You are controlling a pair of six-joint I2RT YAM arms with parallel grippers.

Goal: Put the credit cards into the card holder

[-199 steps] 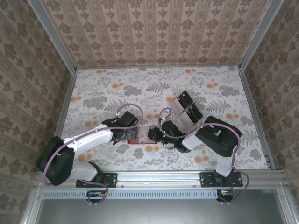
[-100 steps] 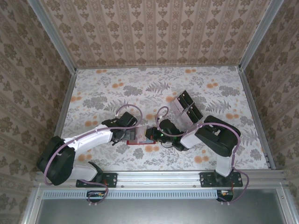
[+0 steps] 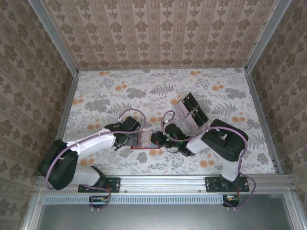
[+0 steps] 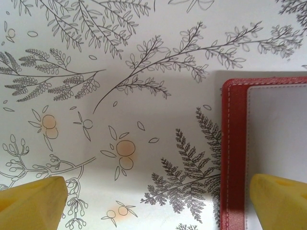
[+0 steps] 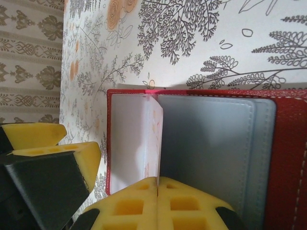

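- Left gripper (image 3: 128, 138) spread wide, straddling the left edge of the card holder (image 3: 143, 140); one fingertip (image 4: 33, 201) over bare table (image 3: 110, 91), the other over the pale lining;
- Card holder lying open near centre, between both grippers;
- Right gripper (image 5: 157, 184) clamped on a pale credit card (image 5: 154, 129), edge-on at the fold;
- Farther right, black credit cards (image 3: 194, 115) in a clear tray (image 3: 182, 107).

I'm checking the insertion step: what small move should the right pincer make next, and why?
Probably tuck the credit card into the grey pocket beside it. The right pincer is shut on the card, which stands on edge along the fold of the open card holder, not yet pocketed.
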